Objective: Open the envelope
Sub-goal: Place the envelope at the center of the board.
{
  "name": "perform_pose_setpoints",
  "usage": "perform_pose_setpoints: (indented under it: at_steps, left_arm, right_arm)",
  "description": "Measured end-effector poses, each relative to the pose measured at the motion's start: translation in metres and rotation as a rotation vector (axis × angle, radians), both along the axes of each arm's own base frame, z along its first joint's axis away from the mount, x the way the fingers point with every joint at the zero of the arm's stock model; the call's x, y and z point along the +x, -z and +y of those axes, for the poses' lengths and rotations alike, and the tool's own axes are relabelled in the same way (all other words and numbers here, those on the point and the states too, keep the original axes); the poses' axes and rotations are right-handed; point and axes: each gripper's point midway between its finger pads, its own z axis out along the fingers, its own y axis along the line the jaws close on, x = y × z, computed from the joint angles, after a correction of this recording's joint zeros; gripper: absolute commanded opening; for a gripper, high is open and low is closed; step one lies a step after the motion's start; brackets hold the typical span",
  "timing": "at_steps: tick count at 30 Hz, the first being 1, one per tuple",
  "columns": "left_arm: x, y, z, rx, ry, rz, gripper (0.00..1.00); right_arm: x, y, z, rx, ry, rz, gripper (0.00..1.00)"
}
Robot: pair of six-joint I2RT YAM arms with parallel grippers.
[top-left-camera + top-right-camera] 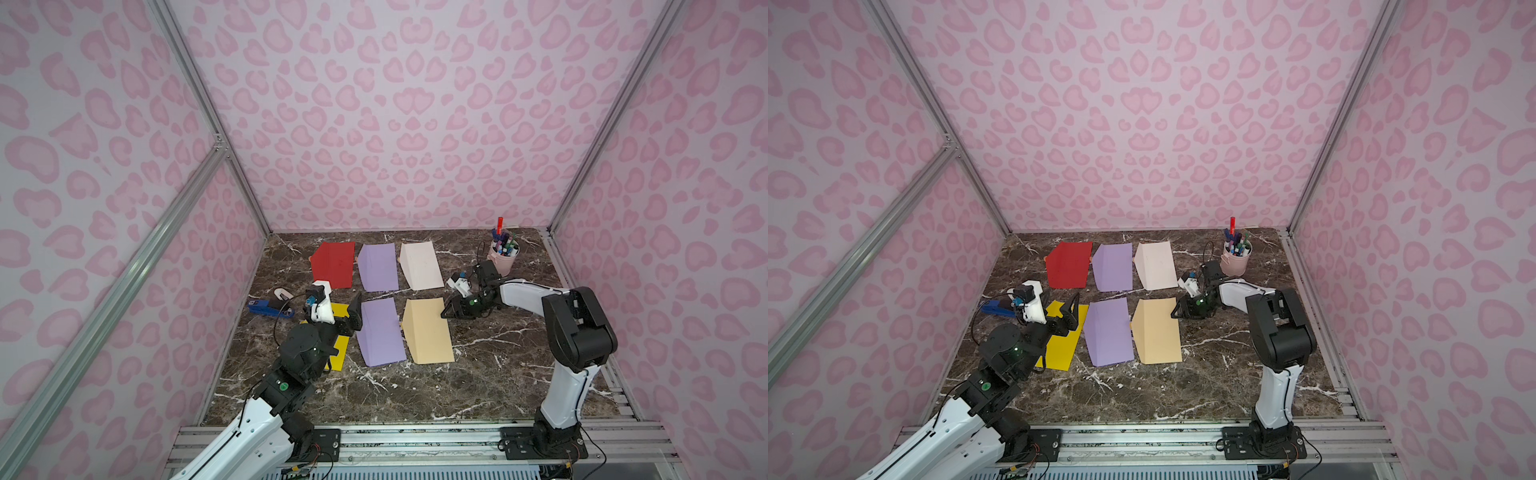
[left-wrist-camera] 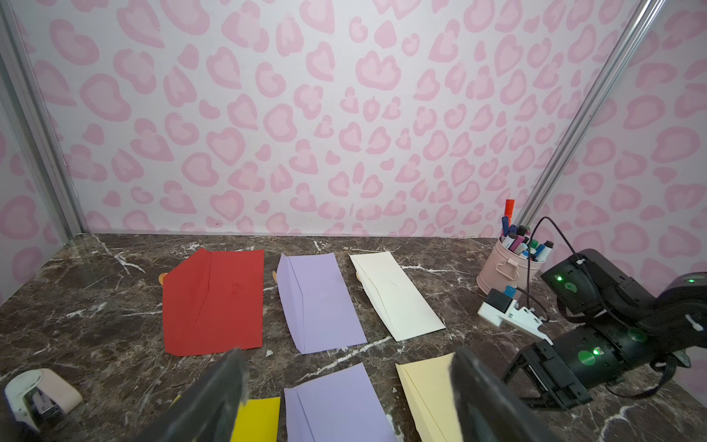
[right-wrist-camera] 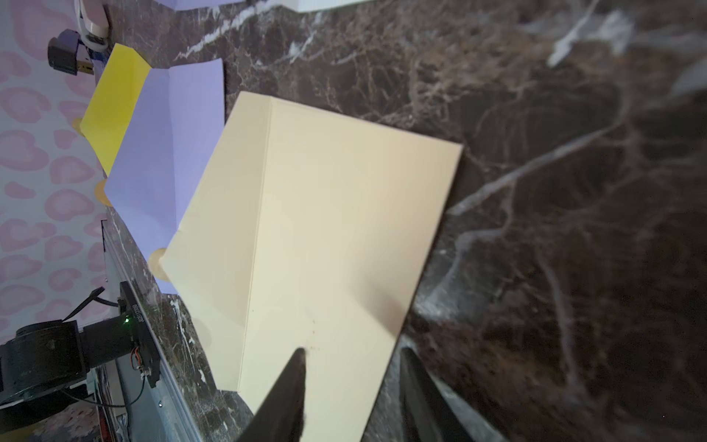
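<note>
Six envelopes are lying in two rows on the dark marble surface (image 1: 415,395). The tan envelope (image 1: 428,332) is sitting at the right end of the near row, just beside a purple envelope (image 1: 380,332). Its flap is folding out from the crease toward that purple neighbour, with a small round tab showing at the flap's tip in the right wrist view. The right arm (image 1: 523,291) is reaching low across the surface to the tan envelope's far right corner. The right jaws are standing apart and gripping nothing: in the right wrist view one tip is hanging over the paper near its edge and the other over bare marble just past that edge. The left arm (image 1: 303,353) is hovering over the yellow envelope (image 1: 338,311) at the left end of the near row. The left jaws are gaping wide with nothing between them. In the far row a red envelope (image 1: 334,266), a second purple envelope (image 1: 377,266) and a white envelope (image 1: 422,266) are lying side by side. A pink cup of markers (image 1: 503,259) is standing near the back right corner. A blue stapler (image 1: 266,309) is resting at the left edge of the surface.
</note>
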Motion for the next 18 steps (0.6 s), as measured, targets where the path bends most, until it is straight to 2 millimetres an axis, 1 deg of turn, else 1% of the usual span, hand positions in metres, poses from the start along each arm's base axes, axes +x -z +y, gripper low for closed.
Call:
perform_pose_setpoints:
  at_steps: [7,10,13,15,18]
  left_arm:
    - [-0.001,-0.001,0.000,-0.002,0.000,-0.003,0.86]
    - [0.000,-0.001,0.001,-0.002,-0.002,-0.003,0.86]
    - [0.002,0.002,0.001,0.006,-0.009,0.008,0.87]
    - [0.005,0.004,0.001,0.016,-0.022,0.023,0.88]
    - [0.011,0.009,0.000,0.042,-0.038,0.058,0.91]
  right_arm:
    - [0.008,-0.002,-0.006,-0.039,0.023,-0.023,0.42]
    - [0.011,-0.012,-0.008,-0.046,0.038,-0.048,0.43]
    - [0.016,-0.034,-0.004,-0.048,0.053,-0.100,0.45]
    - [0.019,-0.055,0.004,-0.037,0.052,-0.150,0.48]
    - [0.021,-0.078,0.012,-0.025,0.040,-0.221,0.54]
